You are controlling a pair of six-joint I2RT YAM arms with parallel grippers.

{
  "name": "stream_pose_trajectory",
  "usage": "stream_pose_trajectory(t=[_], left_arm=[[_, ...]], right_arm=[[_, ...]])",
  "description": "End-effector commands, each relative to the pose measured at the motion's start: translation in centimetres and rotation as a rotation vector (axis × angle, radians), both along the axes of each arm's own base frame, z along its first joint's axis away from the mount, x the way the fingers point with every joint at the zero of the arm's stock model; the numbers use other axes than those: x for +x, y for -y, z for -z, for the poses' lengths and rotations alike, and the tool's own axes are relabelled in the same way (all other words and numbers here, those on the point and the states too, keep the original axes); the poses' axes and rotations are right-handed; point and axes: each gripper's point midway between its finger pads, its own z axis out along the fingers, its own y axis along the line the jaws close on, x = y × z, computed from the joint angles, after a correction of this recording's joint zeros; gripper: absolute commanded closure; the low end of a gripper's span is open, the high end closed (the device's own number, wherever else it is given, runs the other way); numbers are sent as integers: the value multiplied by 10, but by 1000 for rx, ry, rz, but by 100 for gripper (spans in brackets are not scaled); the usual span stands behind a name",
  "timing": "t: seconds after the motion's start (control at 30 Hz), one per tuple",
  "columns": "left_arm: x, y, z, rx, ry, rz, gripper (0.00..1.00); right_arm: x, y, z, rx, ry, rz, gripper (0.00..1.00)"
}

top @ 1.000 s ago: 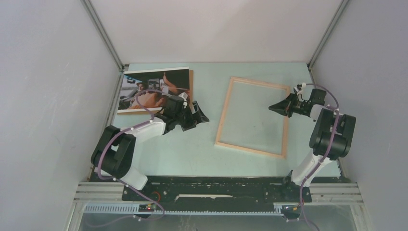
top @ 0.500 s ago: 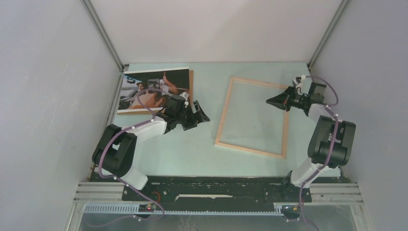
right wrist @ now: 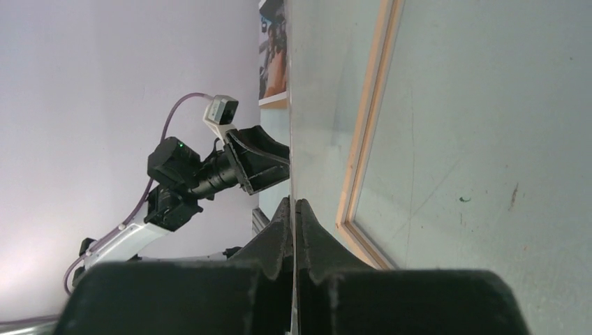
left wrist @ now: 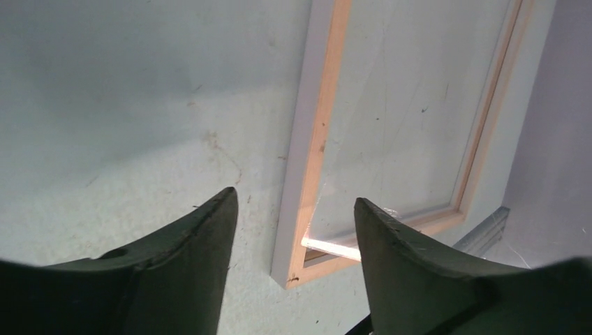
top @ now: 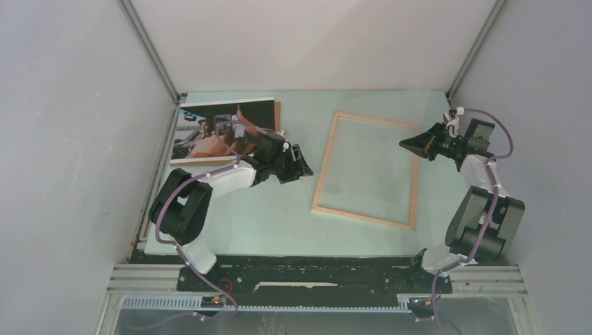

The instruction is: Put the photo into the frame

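Top external, table: pale green table [top: 265, 223], grey walls on three sides, both arm bases bolted at the near edge.
Frame: light wood frame [top: 363, 217] lying flat right of the middle, turned a little so its far end leans rightward.
Left hand: left hand [top: 299, 165] low over the table, just left of the frame's left rail and between the photo and the frame.
Left hand, state: fingers partly spread with nothing in them. The left wrist view [left wrist: 294, 199] shows bare table and one corner of the frame [left wrist: 317, 139] in the gap.
Right hand: right hand [top: 406, 144] at the frame's right rail, toward the far end.
Right hand, state: fingers pressed together on the thin edge of a clear pane [right wrist: 292, 112], which runs straight up from the tips [right wrist: 292, 202] in the right wrist view.
Photo: photo [top: 209, 122] face up in the far left corner, well apart from the frame.
Board: brown board [top: 278, 117] under the photo, showing along its right and near edges.
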Motion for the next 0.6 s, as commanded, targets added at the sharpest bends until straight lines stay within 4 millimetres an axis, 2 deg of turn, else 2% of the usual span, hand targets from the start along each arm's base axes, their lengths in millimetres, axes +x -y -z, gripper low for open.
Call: stream_pose_trajectory(t=[0.0,0.13,0.23,0.37,0.57], left_arm=[[16,21,-16,46,75,48,35],[17,32,-4,55,45,68,45],[16,36,0,59,45,73,40],[16,43,11,67,26,95,43],[15,55,25,85,8,120,46]], right_arm=[[-4,15,-20,-69,31,54,100],[-5,37,-24,-89,38,130,100],[-6,52,-28,-108,48,179,100],[-5,57,-24,-112,36,181,100],[-6,52,-26,-119,48,165,100]])
